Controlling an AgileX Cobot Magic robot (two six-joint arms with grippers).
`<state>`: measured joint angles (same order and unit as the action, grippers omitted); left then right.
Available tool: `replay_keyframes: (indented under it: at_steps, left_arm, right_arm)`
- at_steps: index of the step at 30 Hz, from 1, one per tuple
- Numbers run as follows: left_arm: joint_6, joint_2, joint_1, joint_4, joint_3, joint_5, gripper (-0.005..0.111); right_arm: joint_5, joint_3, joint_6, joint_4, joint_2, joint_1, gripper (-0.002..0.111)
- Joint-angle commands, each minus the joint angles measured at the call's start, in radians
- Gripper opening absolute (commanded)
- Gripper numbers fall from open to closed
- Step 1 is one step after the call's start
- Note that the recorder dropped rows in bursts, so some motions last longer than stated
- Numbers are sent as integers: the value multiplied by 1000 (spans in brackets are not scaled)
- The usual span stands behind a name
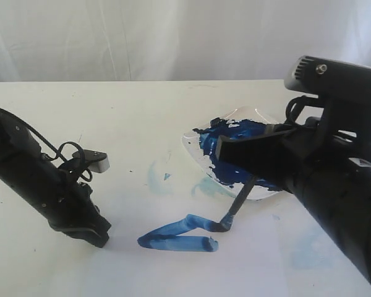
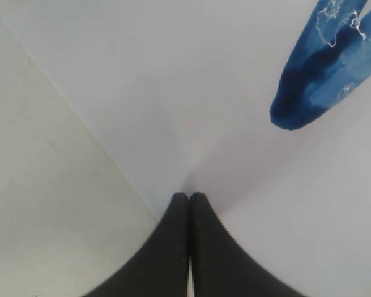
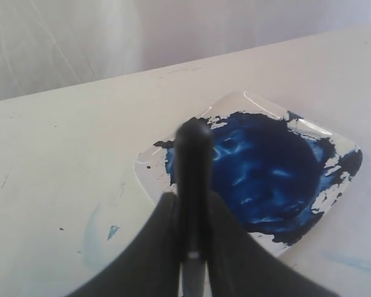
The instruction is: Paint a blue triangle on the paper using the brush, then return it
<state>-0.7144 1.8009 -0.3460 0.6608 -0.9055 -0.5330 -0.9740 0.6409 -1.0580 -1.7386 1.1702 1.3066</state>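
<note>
Plainly the main risk is a smear: the brush leans steeply from the right gripper, which is clamped on its black handle, and the bristles rest on wet paint at the right end of the triangle. A drag with too much pressure could blur the upper stroke or overshoot the lower one, spoiling the short closing side, which looks unpainted. The handle also passes just beside the near edge of the dish, so a careless swing could knock it. The left gripper, fingers together, presses the paper near its edge; if it lifts, I judge the sheet may slide under the brush. The triangle lies on the paper between the two grippers, its left corner near the left gripper, its open right end under the brush tip.
</note>
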Motion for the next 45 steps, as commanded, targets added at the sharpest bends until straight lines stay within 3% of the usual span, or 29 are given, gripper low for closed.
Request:
replay_keyframes:
  at_steps: [1, 38, 45]
  left_arm:
    - [0, 3, -5, 11, 8, -16, 0]
    - [0, 3, -5, 11, 8, -16, 0]
    - [0, 3, -5, 11, 8, -16, 0]
  right_arm:
    - [-17, -3, -43, -6, -14, 0, 0]
    - [-56, -73, -90, -6, -195, 0, 0]
    - [68, -73, -119, -6, -202, 0, 0]
